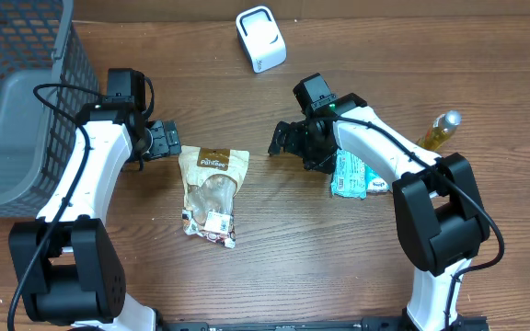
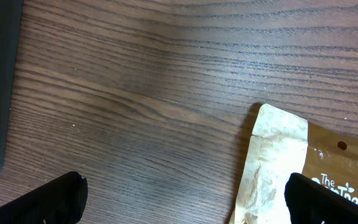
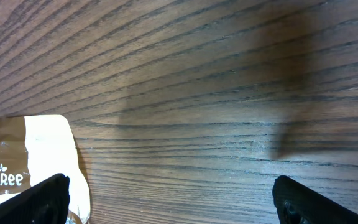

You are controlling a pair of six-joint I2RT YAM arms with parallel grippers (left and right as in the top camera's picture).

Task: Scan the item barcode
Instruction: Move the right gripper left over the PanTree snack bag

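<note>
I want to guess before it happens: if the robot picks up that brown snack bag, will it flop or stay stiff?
Probably floppy: the snack bag looks like thin, crinkled film. Likely light too, since it lies fairly flat on the table. It should not roll, being a flat pouch.

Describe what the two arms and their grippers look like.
The left arm and right arm have white links, black joints and a black cable along each. The left gripper and right gripper are black. A green light glows near the right wrist.
</note>
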